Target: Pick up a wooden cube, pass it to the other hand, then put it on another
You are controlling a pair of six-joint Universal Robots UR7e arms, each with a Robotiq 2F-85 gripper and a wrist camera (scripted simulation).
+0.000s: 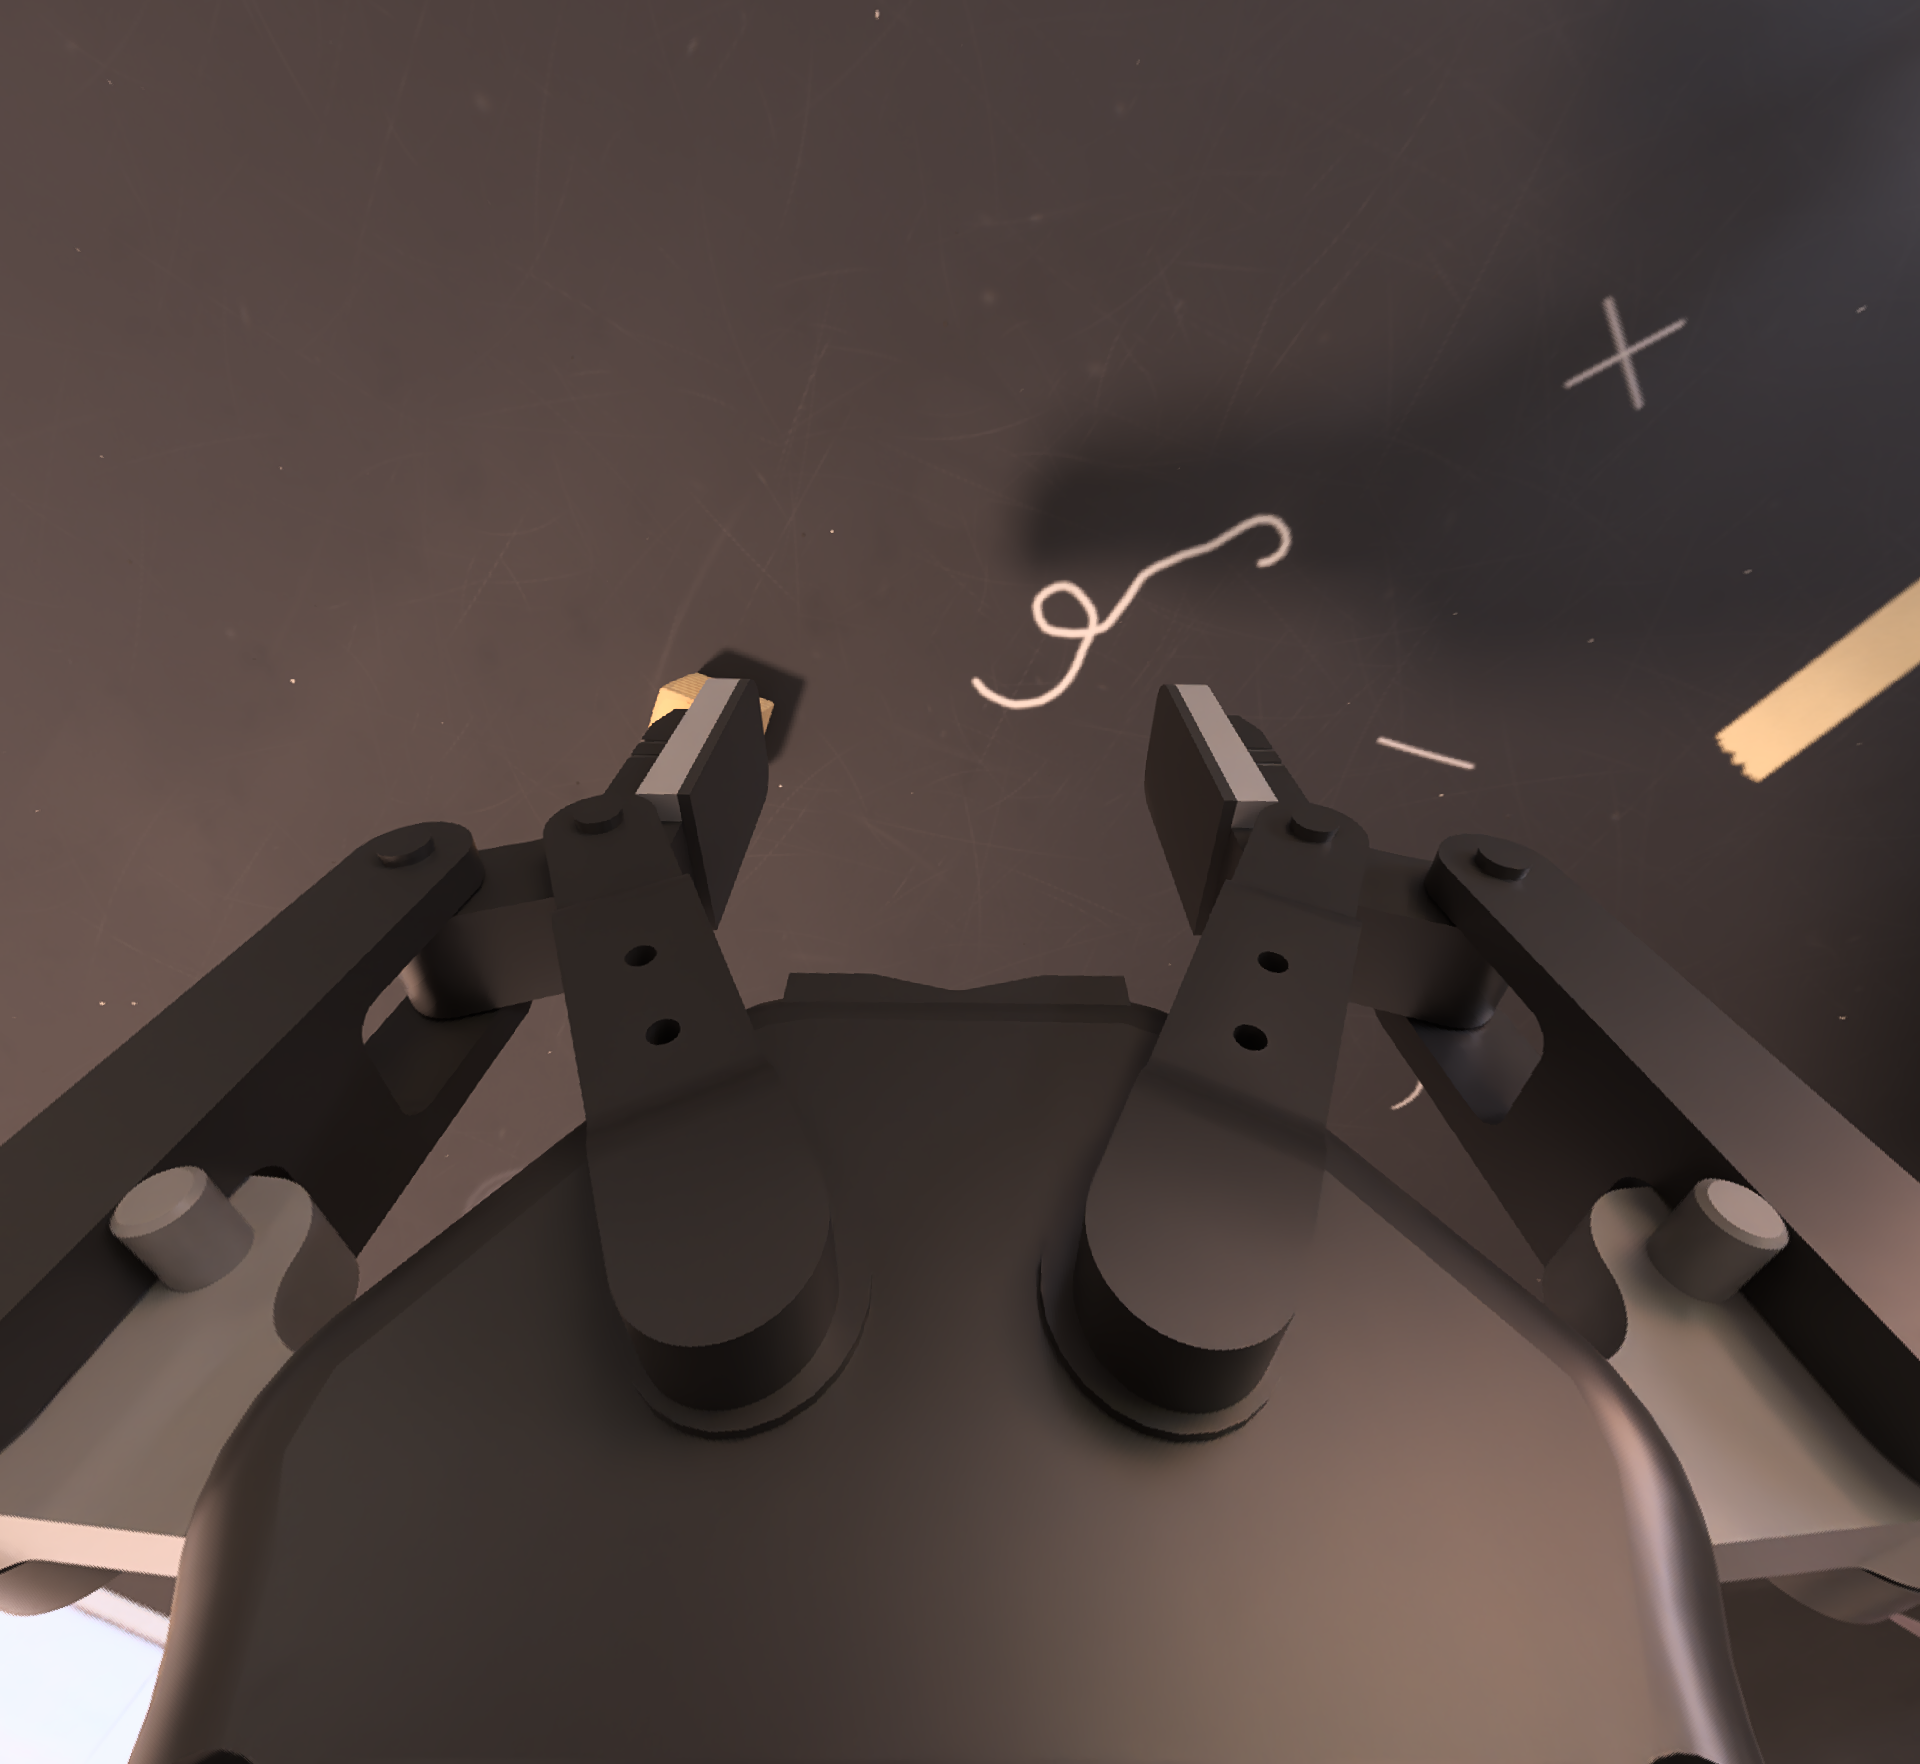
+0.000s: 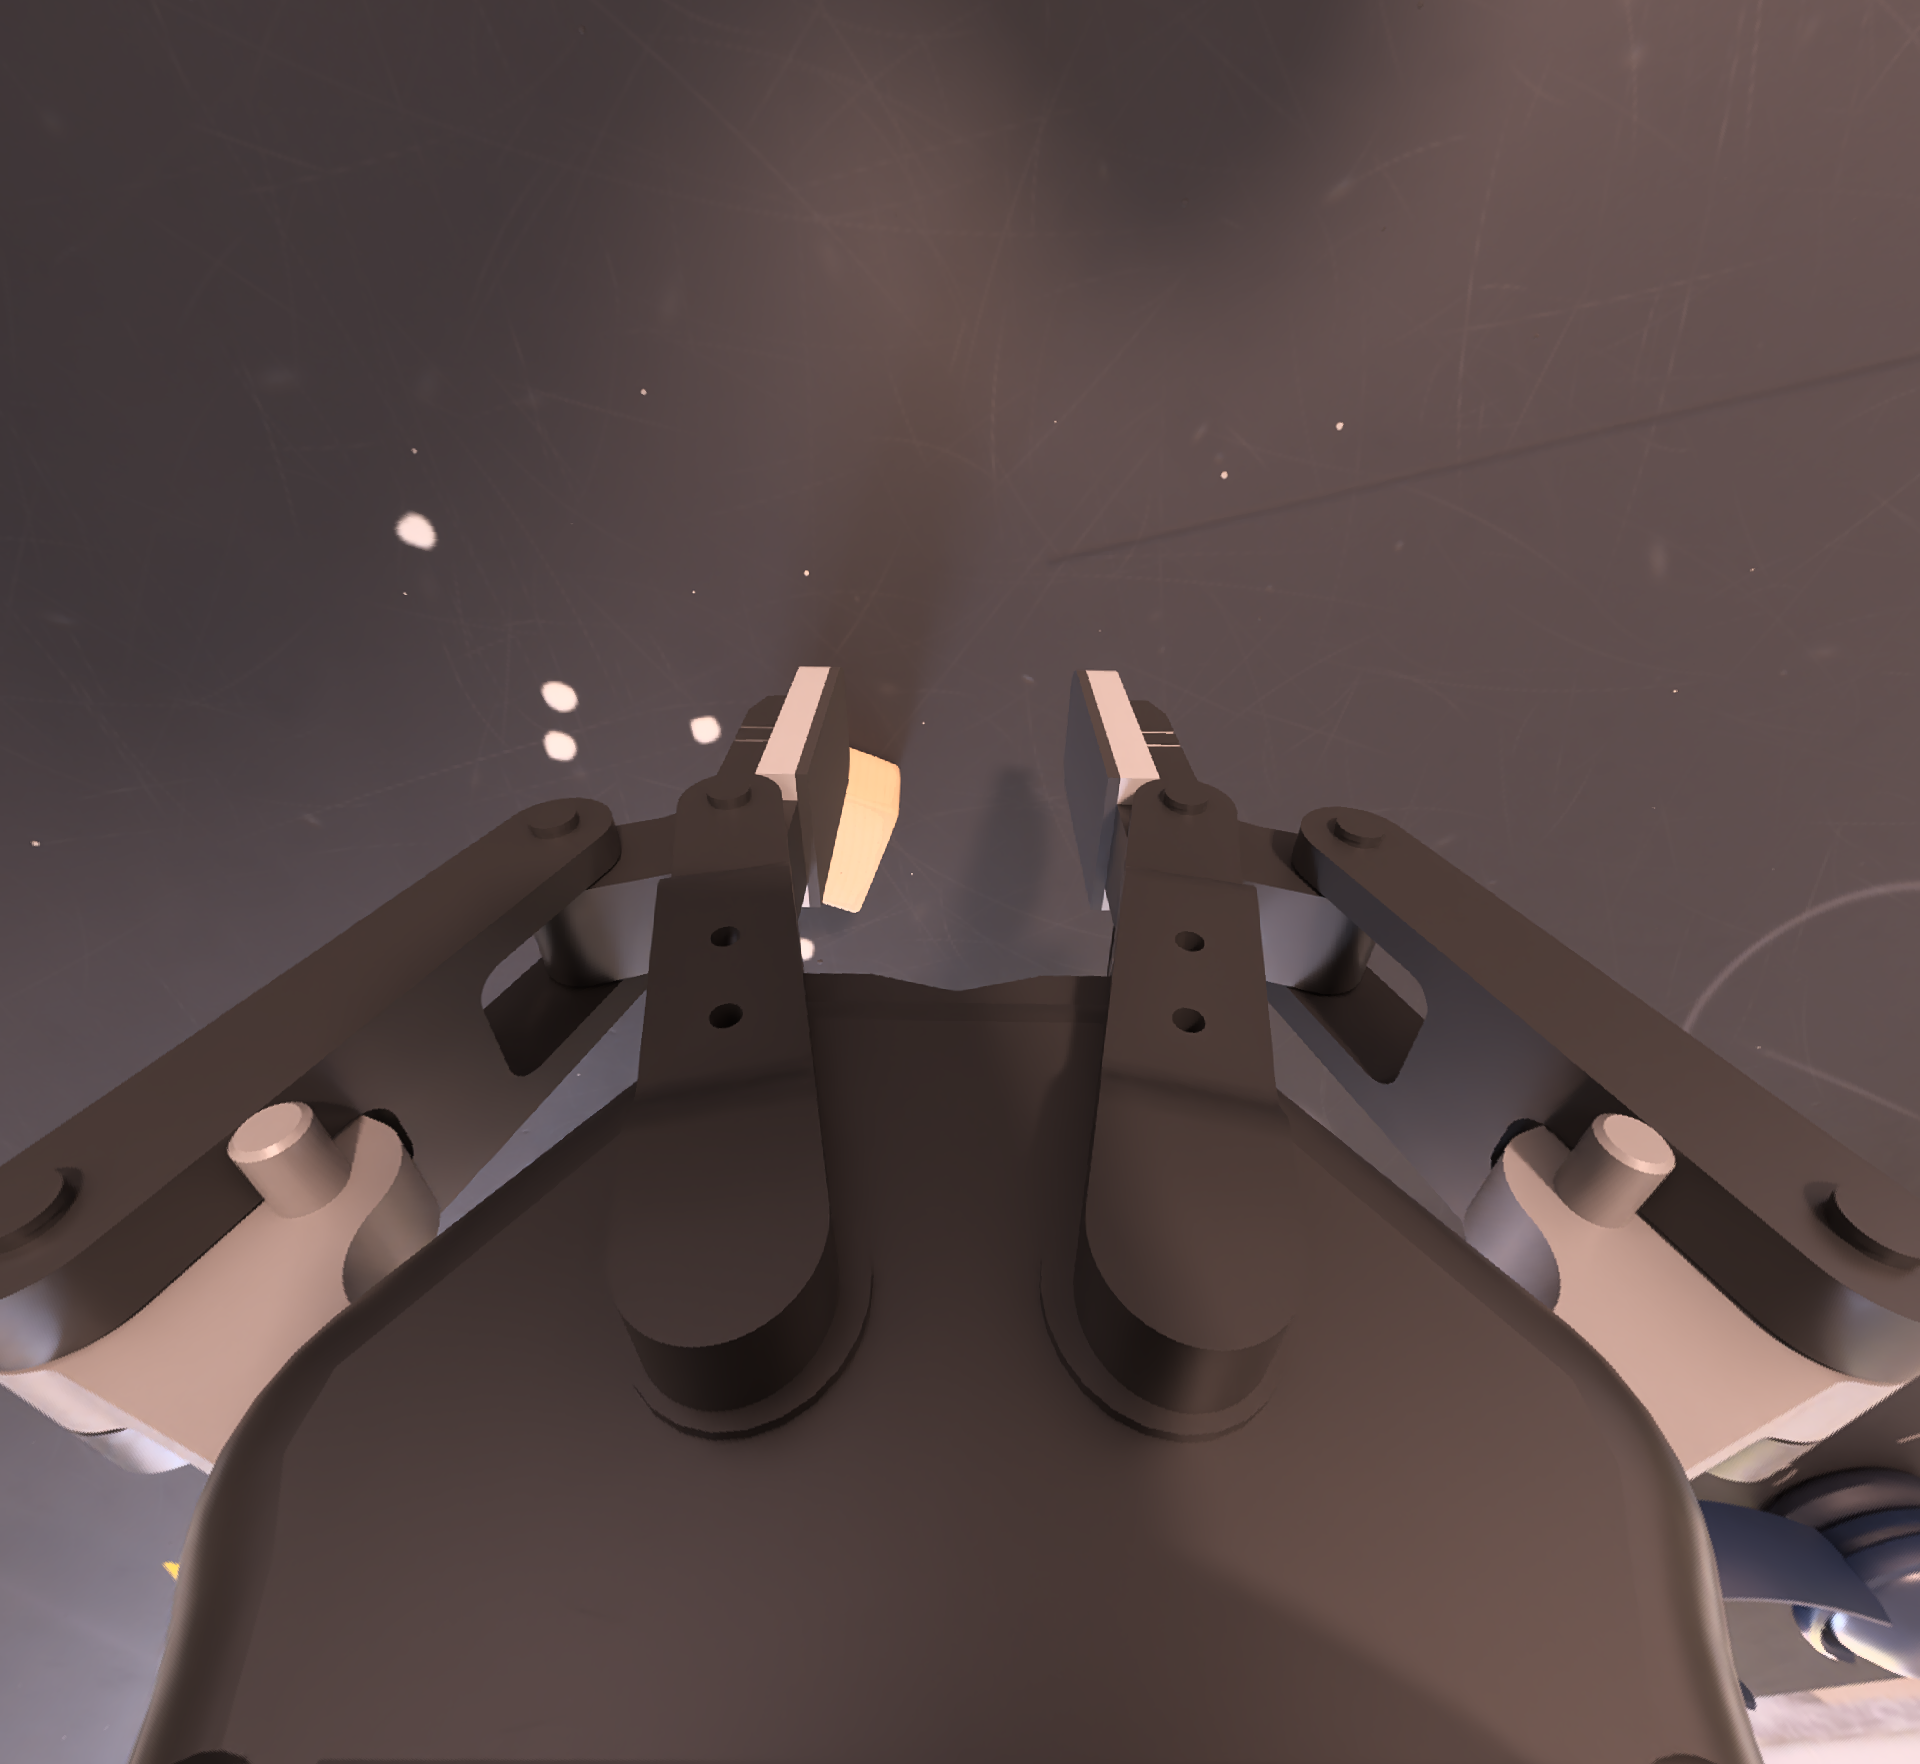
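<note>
In the left wrist view my left gripper (image 1: 956, 717) is open and empty above the dark tabletop (image 1: 520, 312). A small wooden cube (image 1: 681, 702) lies on the table beyond my left fingertip, which hides most of it; only its pale corners and its shadow show. In the right wrist view my right gripper (image 2: 956, 706) is open. A pale wooden cube (image 2: 868, 826) sits between the fingers, close beside the left pad (image 2: 821, 779), with a wide gap to the right pad (image 2: 1091, 779). I cannot tell whether it touches the left pad.
The left wrist view shows a tan tape strip (image 1: 1818, 696) at the right edge, a white squiggle (image 1: 1132, 602), a white cross (image 1: 1626, 353) and a short white dash (image 1: 1423, 753) on the table. Several white spots (image 2: 561, 717) mark the table in the right wrist view.
</note>
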